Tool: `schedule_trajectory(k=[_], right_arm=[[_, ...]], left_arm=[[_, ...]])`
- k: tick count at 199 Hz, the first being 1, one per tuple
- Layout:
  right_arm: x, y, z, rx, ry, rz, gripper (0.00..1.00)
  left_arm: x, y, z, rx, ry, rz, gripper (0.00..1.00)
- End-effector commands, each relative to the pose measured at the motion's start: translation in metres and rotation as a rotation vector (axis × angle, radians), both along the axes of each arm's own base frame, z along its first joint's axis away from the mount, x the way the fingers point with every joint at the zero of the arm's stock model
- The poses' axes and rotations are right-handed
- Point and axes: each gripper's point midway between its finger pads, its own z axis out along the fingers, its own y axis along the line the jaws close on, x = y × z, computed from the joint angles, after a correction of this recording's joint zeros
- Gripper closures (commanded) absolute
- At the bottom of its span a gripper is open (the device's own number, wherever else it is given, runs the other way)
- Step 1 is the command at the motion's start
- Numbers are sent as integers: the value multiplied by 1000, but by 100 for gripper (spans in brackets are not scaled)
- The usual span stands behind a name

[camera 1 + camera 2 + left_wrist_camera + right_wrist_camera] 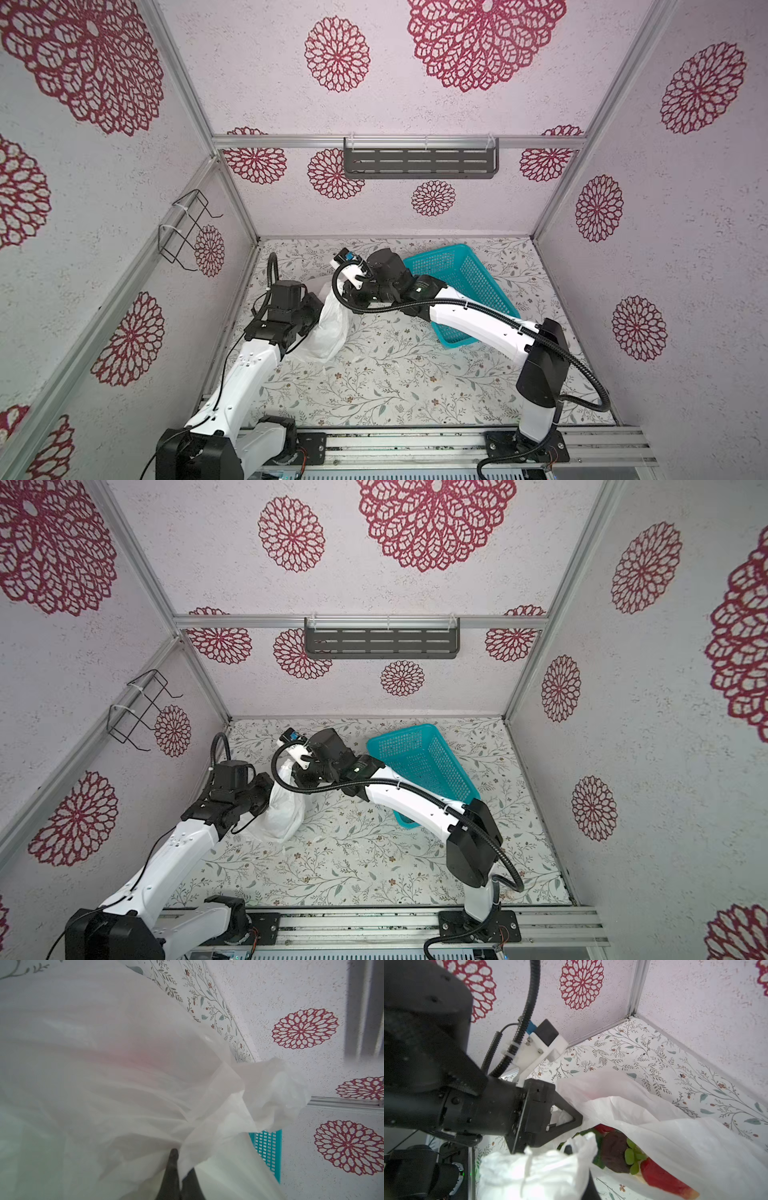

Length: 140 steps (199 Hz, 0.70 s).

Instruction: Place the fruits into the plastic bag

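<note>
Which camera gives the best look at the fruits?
The right wrist view: it looks into the open mouth of the plastic bag, showing the fruits as red, green and dark pieces. Both top views show only the bag's white outside; the left wrist view shows only a faint pink tint through the plastic.

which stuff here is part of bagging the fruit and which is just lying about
Job: plastic bag; fruits inside it; left gripper and right gripper, both shut on the bag.
Lying about: teal basket; slotted wall shelf; wire rack.
</note>
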Motion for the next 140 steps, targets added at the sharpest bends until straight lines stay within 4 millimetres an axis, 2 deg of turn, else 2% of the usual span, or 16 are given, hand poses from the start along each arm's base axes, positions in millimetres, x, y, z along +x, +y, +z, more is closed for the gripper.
schedule_trajectory(k=[1, 37, 63, 108, 140], right_arm=[[5, -5, 45, 14, -150, -11, 100], [21, -10, 90, 10, -304, -50, 100], [28, -9, 114, 10, -379, -61, 100], [41, -18, 139, -12, -491, -111, 100], [57, -40, 155, -65, -588, -184, 100]], left_arm=[[11, 5, 17, -25, -58, 13, 100], [17, 9, 21, -33, -71, 12, 100], [23, 8, 26, -36, -89, 7, 100], [39, 2, 44, -60, -152, -21, 100], [57, -1, 60, -67, -198, -40, 100]])
